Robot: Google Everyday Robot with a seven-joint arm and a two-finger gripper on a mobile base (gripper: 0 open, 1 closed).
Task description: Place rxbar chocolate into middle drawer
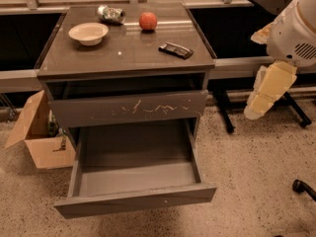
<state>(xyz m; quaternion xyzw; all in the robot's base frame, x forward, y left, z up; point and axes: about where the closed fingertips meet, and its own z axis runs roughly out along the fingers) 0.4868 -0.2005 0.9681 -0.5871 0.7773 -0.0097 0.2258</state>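
The rxbar chocolate [175, 49], a dark flat bar, lies on the right part of the cabinet top [123, 56]. The middle drawer [136, 197], with a plain grey front, is pulled out wide and its smooth grey inside holds nothing. Above it is the drawer with pale scratches [128, 107], partly open. My gripper [259, 100] hangs as a pale cream end of the white arm to the right of the cabinet. It is higher than the cabinet top, apart from the bar and holding nothing that I can see.
On the cabinet top are a pale bowl [88, 32], a crushed silvery can [111, 14] and a red round fruit [148, 20]. An open cardboard box [37, 132] stands on the floor to the left. Dark table legs [224, 110] stand to the right, and a caster [301, 186] sits at the far right.
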